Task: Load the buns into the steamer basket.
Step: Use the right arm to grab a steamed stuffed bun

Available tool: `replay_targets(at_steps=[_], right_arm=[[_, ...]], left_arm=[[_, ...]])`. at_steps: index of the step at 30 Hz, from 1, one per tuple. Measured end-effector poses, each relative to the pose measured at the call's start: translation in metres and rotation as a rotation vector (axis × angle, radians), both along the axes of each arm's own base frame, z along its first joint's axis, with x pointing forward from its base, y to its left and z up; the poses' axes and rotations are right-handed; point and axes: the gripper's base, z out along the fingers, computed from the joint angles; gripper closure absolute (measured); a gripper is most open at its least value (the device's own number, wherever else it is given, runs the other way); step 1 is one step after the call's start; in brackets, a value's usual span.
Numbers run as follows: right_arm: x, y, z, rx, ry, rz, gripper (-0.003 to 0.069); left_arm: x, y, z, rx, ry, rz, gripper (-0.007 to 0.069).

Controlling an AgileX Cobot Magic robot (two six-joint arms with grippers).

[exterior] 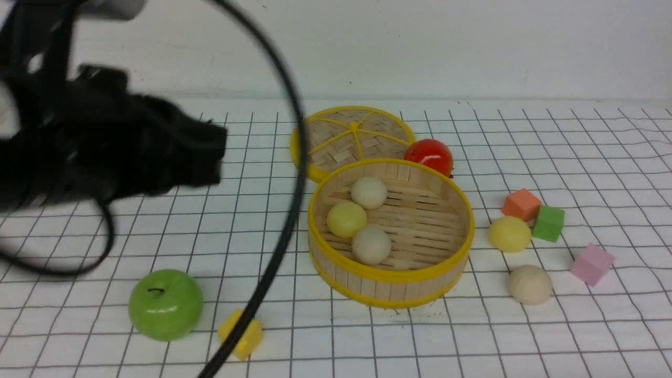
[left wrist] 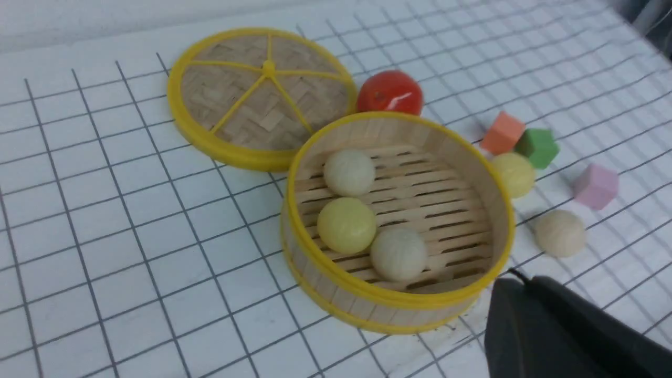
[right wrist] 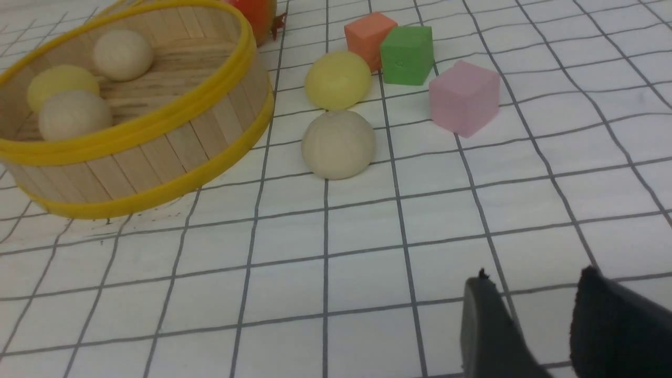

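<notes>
Three buns (exterior: 346,219) sit in the steamer basket (exterior: 391,291).

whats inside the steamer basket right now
The steamer basket holds three buns: the far cream bun, the pale yellow bun and the near cream bun. Its near wall hides a strip of floor in the front view.

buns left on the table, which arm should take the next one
Right. The cream bun and yellow bun lie on the steamer basket's right side, directly ahead of the open, empty right tool. The left tool, shut, hangs left of the basket.
</notes>
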Motion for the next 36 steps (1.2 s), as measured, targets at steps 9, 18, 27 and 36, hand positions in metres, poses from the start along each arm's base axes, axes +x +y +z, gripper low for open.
replay_targets(at_steps=[9, 18, 27, 36], right_arm=[[0.000, 0.000, 0.001, 0.010, -0.006, -0.001, 0.0418], [0.004, 0.007, 0.015, 0.619, -0.137, -0.066, 0.0418], [0.005, 0.016, 0.062, 0.567, -0.033, 0.020, 0.0483], [0.098, 0.024, 0.125, 0.066, 0.611, 0.193, 0.0650]], left_arm=[[-0.077, 0.047, -0.085, -0.137, -0.161, 0.045, 0.0638], [-0.093, 0.057, -0.126, -0.134, -0.156, 0.048, 0.0638], [-0.094, 0.057, -0.143, -0.099, -0.096, 0.043, 0.0638], [-0.094, 0.057, -0.144, -0.093, -0.085, 0.042, 0.0638]])
